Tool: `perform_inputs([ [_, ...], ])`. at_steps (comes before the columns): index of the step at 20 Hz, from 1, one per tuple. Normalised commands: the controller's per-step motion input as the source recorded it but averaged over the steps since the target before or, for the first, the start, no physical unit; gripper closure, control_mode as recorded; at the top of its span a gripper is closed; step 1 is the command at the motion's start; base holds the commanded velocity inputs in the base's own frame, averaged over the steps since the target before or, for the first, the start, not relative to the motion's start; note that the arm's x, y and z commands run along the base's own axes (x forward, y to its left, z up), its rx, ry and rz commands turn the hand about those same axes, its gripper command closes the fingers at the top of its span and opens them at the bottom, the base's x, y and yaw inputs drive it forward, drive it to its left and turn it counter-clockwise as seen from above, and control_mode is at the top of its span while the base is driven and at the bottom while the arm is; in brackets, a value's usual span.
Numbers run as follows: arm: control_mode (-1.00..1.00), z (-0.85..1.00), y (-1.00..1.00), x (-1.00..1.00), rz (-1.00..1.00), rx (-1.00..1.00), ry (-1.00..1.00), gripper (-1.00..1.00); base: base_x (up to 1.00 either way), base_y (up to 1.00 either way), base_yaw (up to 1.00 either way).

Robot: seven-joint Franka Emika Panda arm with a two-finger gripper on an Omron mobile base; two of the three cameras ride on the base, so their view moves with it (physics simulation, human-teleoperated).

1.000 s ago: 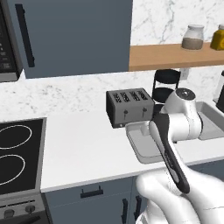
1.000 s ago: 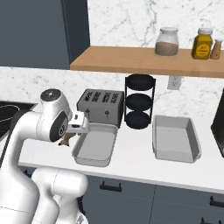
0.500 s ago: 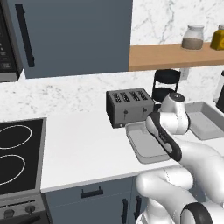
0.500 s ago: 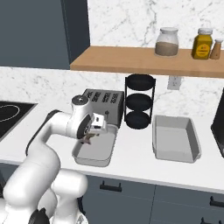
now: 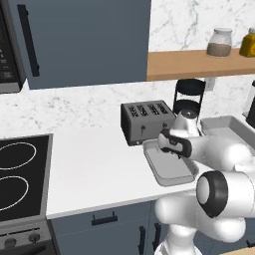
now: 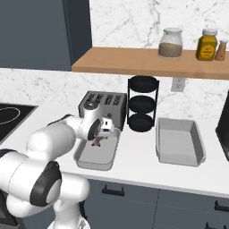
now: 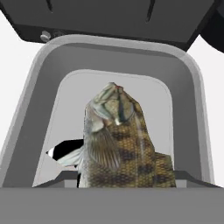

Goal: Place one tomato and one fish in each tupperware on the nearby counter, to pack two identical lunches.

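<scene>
1. Left base view: the arm (image 5: 219, 154) bends down from the lower right to the counter (image 5: 94, 169); two trays sit on it, the near tray (image 5: 167, 172) just in front of one toaster (image 5: 146, 121), the far tray (image 5: 231, 127) to its right, largely behind the arm; the gripper (image 5: 172, 149) hangs over the near tray, its tips hidden by the wrist; one black tiered rack (image 5: 189, 94) stands behind the toaster's right end; one wooden shelf (image 5: 194, 63) carries two jars; one stove (image 5: 20, 179) with two rings lies at the left.

2. Right base view: the same two trays, well apart; the left tray (image 6: 96, 157) lies in front of the toaster (image 6: 102, 107), the right tray (image 6: 179, 142) lies bare; the gripper (image 6: 97, 142) points down into the left tray; one fish (image 6: 98, 142) hangs from it, a small brown shape just above the tray floor; whether it touches the floor I cannot tell; the rack (image 6: 142, 105) has three tiers; the shelf (image 6: 147, 62) holds three containers, one clear jar, one yellow jar and one small shaker.

3. Hand view: one fish (image 7: 120, 144), mottled olive-brown, head pointing away, with its middle between the fingers; the fingers stand partly apart and clamped on the fish, their tips hidden under it; one tray (image 7: 192, 100) lies below; the toaster (image 7: 113, 19) lies beyond the tray's far rim.
</scene>
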Motion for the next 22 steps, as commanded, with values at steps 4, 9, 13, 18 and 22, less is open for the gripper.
perform_inputs([
  [4,-1.0,-0.31,-0.24,0.41,0.0,0.0,0.0,1.0,0.0,0.0,0.0],
  [9,-1.0,-0.34,0.02,0.01,0.0,0.0,0.04,-1.0,0.0,0.0,0.0],
  [13,-1.0,-0.24,0.0,0.0,-0.01,0.0,0.03,-1.0,0.0,0.0,0.0],
  [18,-1.0,0.0,0.0,0.0,0.0,0.0,0.0,-1.0,0.0,0.0,0.0],
  [22,-1.0,0.09,0.0,-0.01,0.0,0.0,0.0,-1.0,0.0,0.0,0.0],
])
